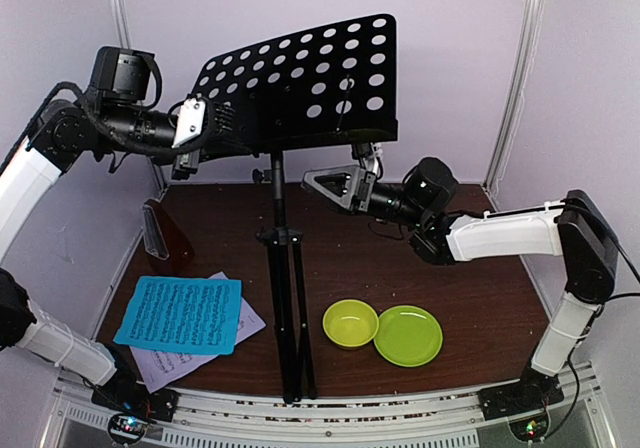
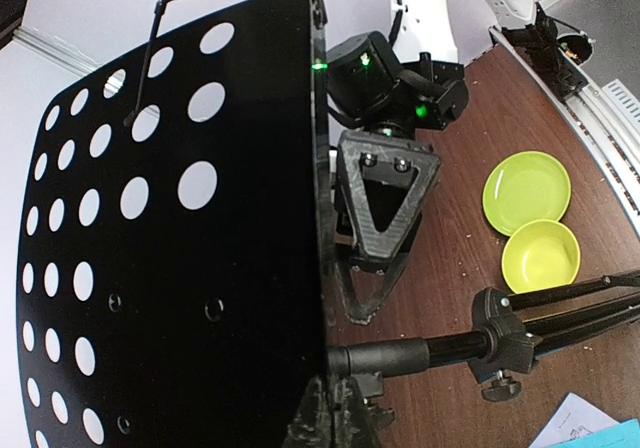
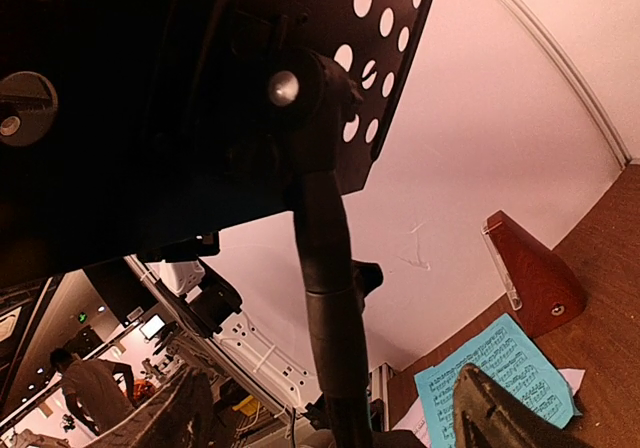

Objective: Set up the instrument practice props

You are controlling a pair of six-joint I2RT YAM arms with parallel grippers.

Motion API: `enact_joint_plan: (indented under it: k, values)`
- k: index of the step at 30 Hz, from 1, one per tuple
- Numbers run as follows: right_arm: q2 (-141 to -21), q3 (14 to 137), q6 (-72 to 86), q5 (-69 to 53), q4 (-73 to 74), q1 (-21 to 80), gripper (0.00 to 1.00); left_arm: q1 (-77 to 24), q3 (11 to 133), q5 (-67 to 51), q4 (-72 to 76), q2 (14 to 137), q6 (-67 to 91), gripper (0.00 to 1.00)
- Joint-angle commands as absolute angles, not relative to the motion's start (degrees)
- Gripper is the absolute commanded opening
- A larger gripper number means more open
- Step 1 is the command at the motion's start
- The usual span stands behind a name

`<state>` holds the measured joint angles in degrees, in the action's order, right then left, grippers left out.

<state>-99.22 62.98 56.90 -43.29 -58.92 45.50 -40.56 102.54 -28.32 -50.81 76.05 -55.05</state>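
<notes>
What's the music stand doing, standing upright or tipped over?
Upright. The music stand has its pole rising straight from tripod legs on the table, with the perforated desk on top.

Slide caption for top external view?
Left gripper grips the music stand desk; right gripper open, facing the post beneath.

White arm segments point(image 1: 505, 236), black joints, cables, triangular black right hand point(image 2: 372, 283).

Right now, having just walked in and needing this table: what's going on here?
The left gripper is clamped on the left edge of the music stand. The right gripper, jaws open, reaches under its perforated desk. The blue sheet, pale sheet and metronome sit on the table, not yet set up.
</notes>
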Motion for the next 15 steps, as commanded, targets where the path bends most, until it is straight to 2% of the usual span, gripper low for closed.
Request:
enact_joint_plan:
  k: [1,15]
  values:
    - [-101.4,65.8,56.7,-45.3,-58.1,46.6,0.81,-41.2,103.9,-33.4,-35.0,72.0,-59.3,0.0]
    - [-105.9,71.8,60.3,-47.3,-60.4,50.0,0.57,-43.6,104.6,-36.0,-34.9,74.2,-60.5,0.0]
